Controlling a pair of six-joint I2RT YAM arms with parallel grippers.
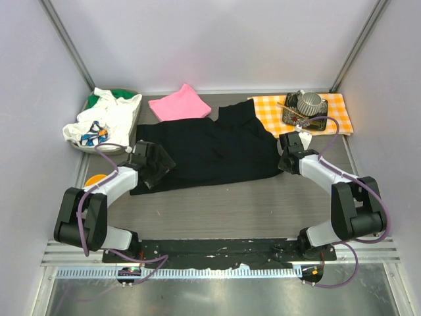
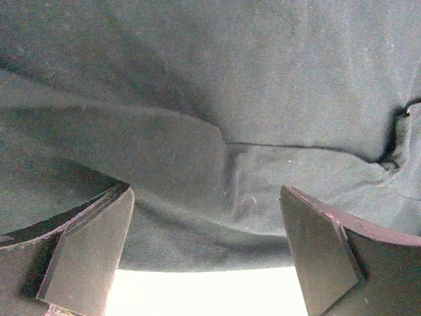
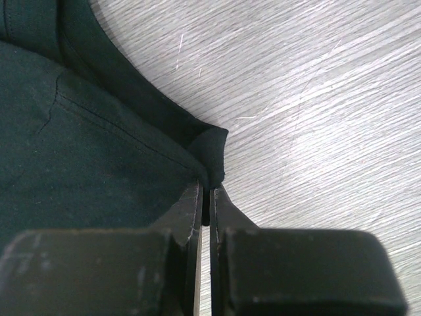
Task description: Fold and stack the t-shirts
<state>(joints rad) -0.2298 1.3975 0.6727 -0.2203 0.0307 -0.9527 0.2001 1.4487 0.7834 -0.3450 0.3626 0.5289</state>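
Note:
The large black t-shirt lies spread across the middle of the table. The pink t-shirt lies folded behind it at the back. My left gripper is at the shirt's near left corner. In the left wrist view its fingers stand wide apart, with black cloth filling the view and the cloth's edge lying between them. My right gripper is at the shirt's right edge. In the right wrist view it is shut on a folded corner of the black hem, just above the wooden tabletop.
A basket heaped with white clothes stands at the back left. An orange-and-white checked cloth with a dark tray and a metal cup lies at the back right. An orange disc sits by the left arm.

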